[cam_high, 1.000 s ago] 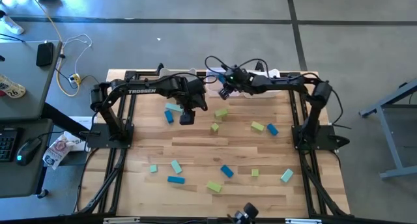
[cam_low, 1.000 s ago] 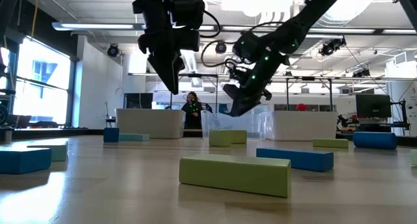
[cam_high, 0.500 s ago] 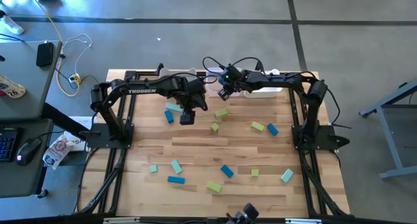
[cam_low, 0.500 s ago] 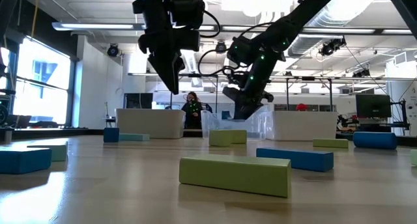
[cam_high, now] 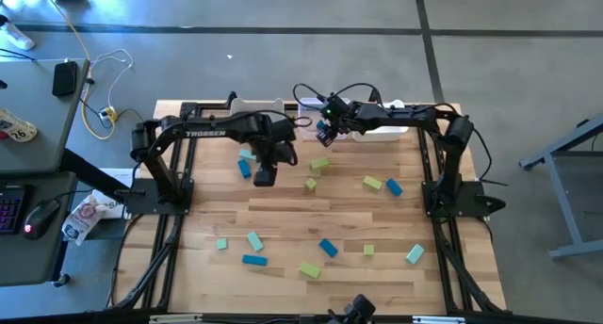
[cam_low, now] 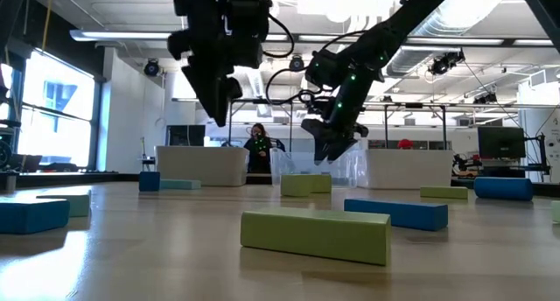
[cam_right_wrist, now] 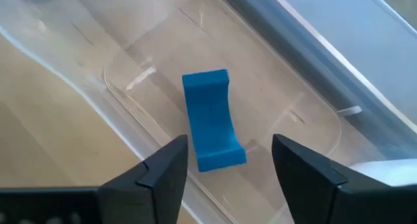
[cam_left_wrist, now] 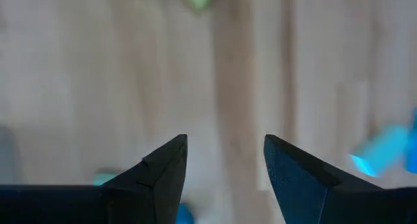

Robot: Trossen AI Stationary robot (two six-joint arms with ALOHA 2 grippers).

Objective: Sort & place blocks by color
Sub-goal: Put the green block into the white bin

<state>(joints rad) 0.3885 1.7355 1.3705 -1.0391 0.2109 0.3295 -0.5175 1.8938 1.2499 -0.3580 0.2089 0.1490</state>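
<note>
My right gripper (cam_right_wrist: 228, 165) (cam_high: 323, 134) hangs open over the middle translucent bin (cam_right_wrist: 130, 87) at the table's far edge. A darker blue block (cam_right_wrist: 212, 120) lies on the bin's floor, below the gap between the fingers and clear of them. My left gripper (cam_left_wrist: 225, 152) (cam_high: 266, 173) is open, points down over the table's left centre and holds nothing. A pale teal block (cam_high: 250, 156) and a blue block (cam_high: 245, 169) rest on the wood just beside it. Several more teal, blue and yellow-green blocks lie scattered over the table.
Two more translucent bins (cam_low: 201, 165) (cam_low: 411, 168) stand left and right of the middle one along the far edge. Loose blocks include a green one (cam_high: 320, 162) near the centre and a green (cam_high: 372, 183) and blue (cam_high: 394, 186) pair to the right. Black frame rails run along both sides.
My right gripper has tipped further downward over the middle bin and has opened; the blue block now lies in the bin. My left gripper has tipped a little above the table's left centre and stays open.
</note>
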